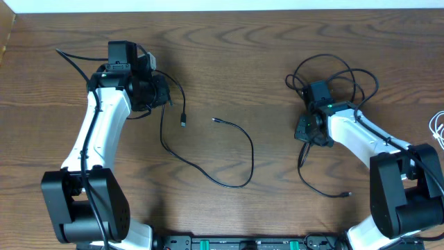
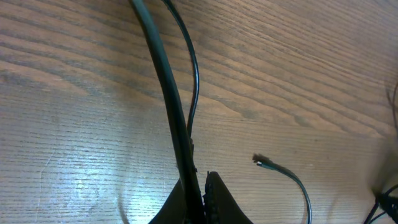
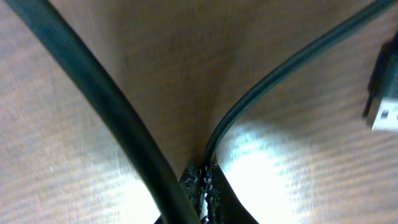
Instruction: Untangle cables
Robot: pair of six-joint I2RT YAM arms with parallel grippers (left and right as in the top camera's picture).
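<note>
A thin black cord [image 1: 222,182] lies in a long open curve across the table's middle, one small plug end [image 1: 216,120] free and another plug end [image 1: 184,123] hanging near my left gripper [image 1: 165,94]. In the left wrist view, that gripper [image 2: 202,186] is shut on the black cord [image 2: 168,87], and a free plug tip [image 2: 258,162] lies to the right. A second black cord [image 1: 347,73] is looped at the right. My right gripper [image 1: 304,132] sits on it, and in the right wrist view it [image 3: 202,180] is shut on a thin black strand [image 3: 280,74]. A white cord [image 1: 437,125] lies apart at the right edge.
The right cord's tail runs down to a plug end [image 1: 347,196] near the front. A flat USB plug [image 3: 382,112] shows at the right of the right wrist view. A thick black strand [image 3: 93,93] crosses in front of the right jaws. The wooden table [image 1: 229,55] fills the view.
</note>
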